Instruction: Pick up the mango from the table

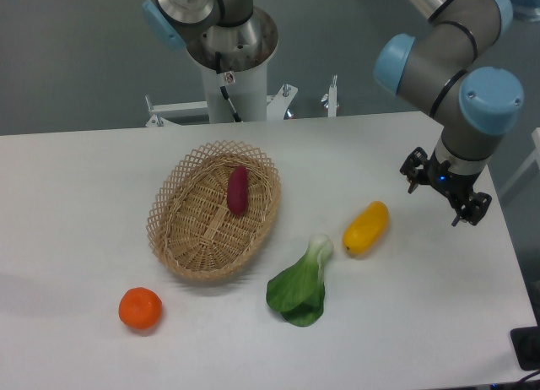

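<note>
The mango (366, 229) is lying on the white table (76, 179), right of centre, with its long axis tilted so that the far end is pointing right. It is not being touched by anything. Just to its left and slightly nearer, a leafy green vegetable (300, 287) is lying flat, its pale stem end pointing toward the mango.

The gripper (445, 187) is being held to the right of the mango, apart from it and above the tabletop near the right edge. Its two fingers are seen spread apart, with nothing being held between them. The arm (460, 61) is being presented from the upper right, with the grey wrist section pointing down toward the table and the blue joint caps facing the camera.

Further left, a woven basket (181, 230) is being occupied by a purple sweet potato (238, 191). A round tangerine (140, 309) is resting at the near left, well apart from the mango.
</note>
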{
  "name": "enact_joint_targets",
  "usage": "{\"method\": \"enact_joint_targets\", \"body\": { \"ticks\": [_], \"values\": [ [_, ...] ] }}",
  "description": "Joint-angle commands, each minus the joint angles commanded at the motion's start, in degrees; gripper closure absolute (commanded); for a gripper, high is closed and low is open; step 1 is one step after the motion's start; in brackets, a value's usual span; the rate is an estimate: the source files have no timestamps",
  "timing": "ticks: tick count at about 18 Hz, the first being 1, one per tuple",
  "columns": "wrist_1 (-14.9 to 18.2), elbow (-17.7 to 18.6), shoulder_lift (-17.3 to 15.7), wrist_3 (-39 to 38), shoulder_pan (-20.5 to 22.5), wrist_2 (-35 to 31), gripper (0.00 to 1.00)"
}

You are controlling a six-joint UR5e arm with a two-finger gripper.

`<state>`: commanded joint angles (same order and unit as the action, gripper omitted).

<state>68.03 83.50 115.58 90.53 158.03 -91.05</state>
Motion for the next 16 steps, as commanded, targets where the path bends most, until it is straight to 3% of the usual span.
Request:
{"method": "enact_joint_targets", "body": {
  "ticks": [16],
  "values": [
    [0.09, 0.44, 0.00, -0.79, 0.09, 0.53, 0.00]
  ]
}}
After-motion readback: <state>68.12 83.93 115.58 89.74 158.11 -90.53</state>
